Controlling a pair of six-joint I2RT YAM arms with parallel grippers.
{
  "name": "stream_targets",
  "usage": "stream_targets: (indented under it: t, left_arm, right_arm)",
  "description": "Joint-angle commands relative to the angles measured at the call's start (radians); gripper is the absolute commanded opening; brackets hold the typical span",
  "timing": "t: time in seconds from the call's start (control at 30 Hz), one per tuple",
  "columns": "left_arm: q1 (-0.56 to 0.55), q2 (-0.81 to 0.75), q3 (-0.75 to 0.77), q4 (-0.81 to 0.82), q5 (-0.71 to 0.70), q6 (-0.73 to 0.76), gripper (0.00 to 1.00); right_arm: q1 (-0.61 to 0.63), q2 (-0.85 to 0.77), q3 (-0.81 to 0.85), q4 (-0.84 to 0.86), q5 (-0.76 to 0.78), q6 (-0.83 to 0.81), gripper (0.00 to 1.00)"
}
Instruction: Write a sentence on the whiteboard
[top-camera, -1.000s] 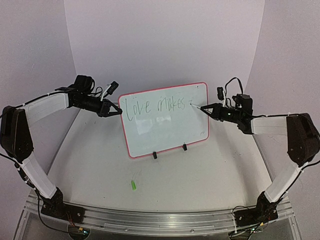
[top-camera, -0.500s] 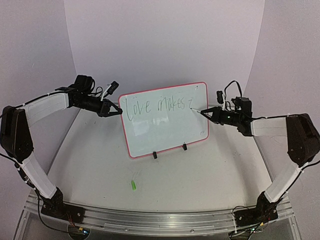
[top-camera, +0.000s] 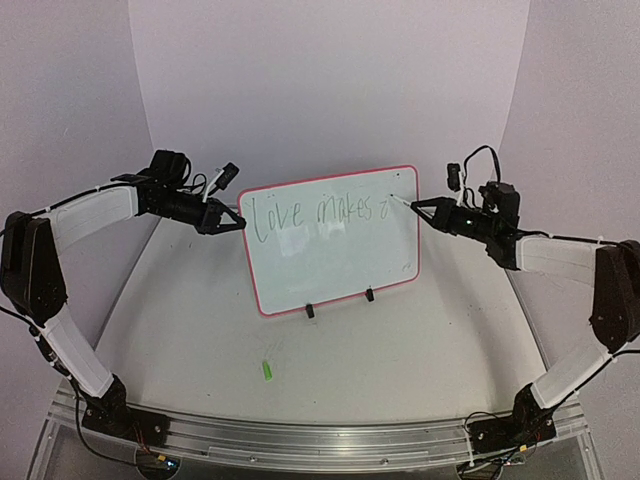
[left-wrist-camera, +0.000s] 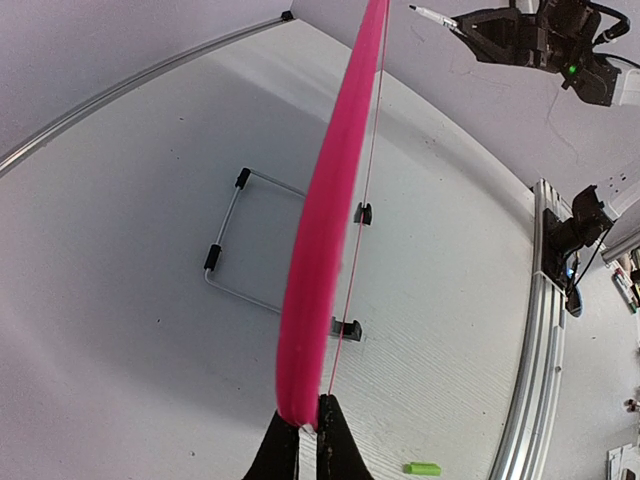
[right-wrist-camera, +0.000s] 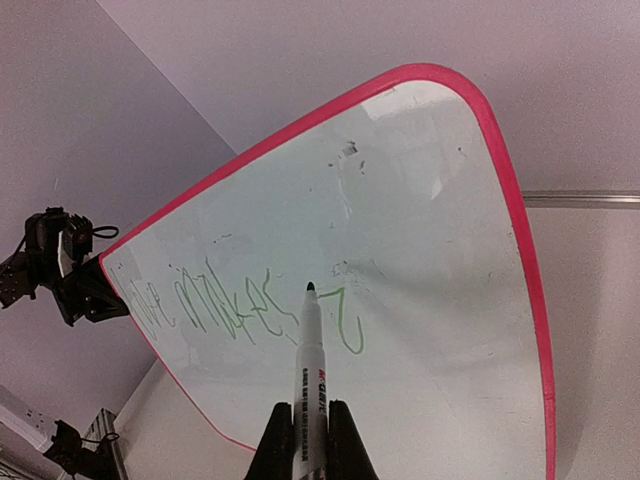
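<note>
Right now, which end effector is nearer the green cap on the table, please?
Left: the left end effector clamps the whiteboard behind the cap; the right end effector holds a marker farther right.

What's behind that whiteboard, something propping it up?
Behind the whiteboard, the left wrist camera shows a thin wire stand lying on the table. From above, the board covers all of it but two black clips, and the board's back face cannot be made out.

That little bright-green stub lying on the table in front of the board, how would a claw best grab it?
Probably straight down from above, pinching the small bright-green stub across its short width. It lies flat on the white tabletop, with open room along both long sides.
</note>
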Motion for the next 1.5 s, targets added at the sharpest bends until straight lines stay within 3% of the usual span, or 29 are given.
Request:
stream_targets:
  t: [0.0, 0.7, 1.13, 1.47]
  left_arm:
    - [-0.021, 0.02, 0.004, -0.049, -0.043, 0.035, 0.0]
    - [-0.022, 0.025, 0.004, -0.049, -0.043, 0.036, 0.0]
    - [-0.022, 0.023, 0.004, -0.047, -0.049, 0.036, 0.0]
    - [-0.022, 0.025, 0.003, -0.046, -0.05, 0.034, 0.0]
  right_arm:
    - [0.007, 0.003, 0.041, 0.012, -0.012, -0.003, 0.0]
    - [0.015, 0.101, 0.104, 0.018, 0.016, -0.003, 0.0]
    - [0.014, -0.027, 0.002, 0.033, 0.062, -0.011, 0.0]
    - [0.014, 0.036, 0.004, 0.013, 0.031, -0.027, 0.0]
